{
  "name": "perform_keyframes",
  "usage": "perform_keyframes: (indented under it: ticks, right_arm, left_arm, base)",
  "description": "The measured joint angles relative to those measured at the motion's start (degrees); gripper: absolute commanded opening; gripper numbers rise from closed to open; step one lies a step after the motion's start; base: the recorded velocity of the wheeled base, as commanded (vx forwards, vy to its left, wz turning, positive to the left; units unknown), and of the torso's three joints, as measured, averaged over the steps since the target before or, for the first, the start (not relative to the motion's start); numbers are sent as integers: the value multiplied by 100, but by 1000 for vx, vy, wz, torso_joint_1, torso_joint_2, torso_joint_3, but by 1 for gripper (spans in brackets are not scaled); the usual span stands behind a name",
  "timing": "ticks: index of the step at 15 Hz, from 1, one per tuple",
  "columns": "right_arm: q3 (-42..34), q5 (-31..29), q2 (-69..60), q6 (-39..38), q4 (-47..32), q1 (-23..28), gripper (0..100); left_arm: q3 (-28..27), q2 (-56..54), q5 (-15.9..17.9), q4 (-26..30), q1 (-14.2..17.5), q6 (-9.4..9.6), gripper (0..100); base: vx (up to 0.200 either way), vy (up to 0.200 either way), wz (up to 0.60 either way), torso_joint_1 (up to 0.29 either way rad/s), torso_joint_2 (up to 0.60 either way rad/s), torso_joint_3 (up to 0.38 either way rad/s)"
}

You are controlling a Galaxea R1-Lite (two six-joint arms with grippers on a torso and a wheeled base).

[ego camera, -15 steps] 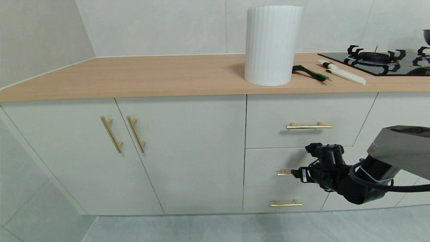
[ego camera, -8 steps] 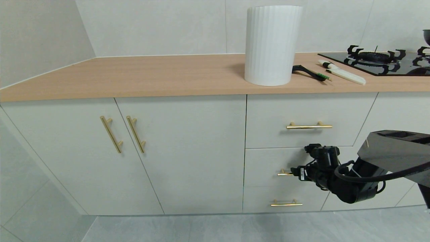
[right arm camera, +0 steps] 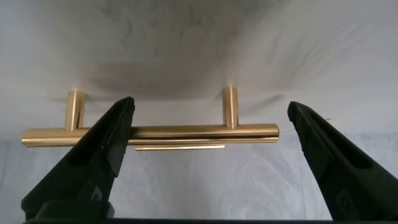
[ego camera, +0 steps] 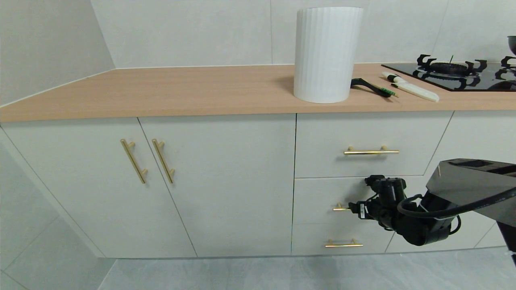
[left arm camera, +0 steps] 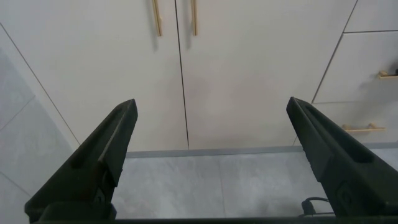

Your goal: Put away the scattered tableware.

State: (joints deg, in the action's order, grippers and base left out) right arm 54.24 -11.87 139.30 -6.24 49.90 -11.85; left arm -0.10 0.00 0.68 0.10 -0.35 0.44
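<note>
On the wooden counter point(ego camera: 181, 90) lie a black-handled utensil with a green tip point(ego camera: 371, 87) and a white knife point(ego camera: 410, 87), to the right of a tall white ribbed container point(ego camera: 324, 54). My right gripper point(ego camera: 352, 208) is low at the middle drawer, right at its gold handle point(ego camera: 340, 208). In the right wrist view the gold handle point(right arm camera: 180, 133) runs across between the open fingers point(right arm camera: 106, 149) of the right gripper point(right arm camera: 210, 112), close but not clamped. My left gripper point(left arm camera: 211, 109) is open and holds nothing, facing the cabinet doors point(left arm camera: 180, 68) and the floor.
A black gas hob point(ego camera: 455, 74) sits at the counter's right end. Below the counter are two doors with gold handles point(ego camera: 147, 160) and a stack of three drawers, with a top handle point(ego camera: 371, 151) and a bottom handle point(ego camera: 343, 243). Grey tiled floor lies in front.
My right arm has crept a little to the left toward the middle drawer handle, and its elbow has sunk slightly. Nothing on the counter has moved.
</note>
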Motion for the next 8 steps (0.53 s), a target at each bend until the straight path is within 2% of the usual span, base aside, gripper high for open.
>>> perform_keyframes:
  ticks: [5, 8]
  right_arm:
    - [-27, 2, -20, 15, -116, 0, 100]
    - [-82, 6, -165, 15, -496, 0, 100]
  left_arm:
    - [0, 0, 0, 0, 0, 0, 100]
    - [0, 0, 2, 0, 0, 0, 100]
  base:
    - [0, 0, 0, 0, 0, 0]
    - [0, 0, 0, 0, 0, 0]
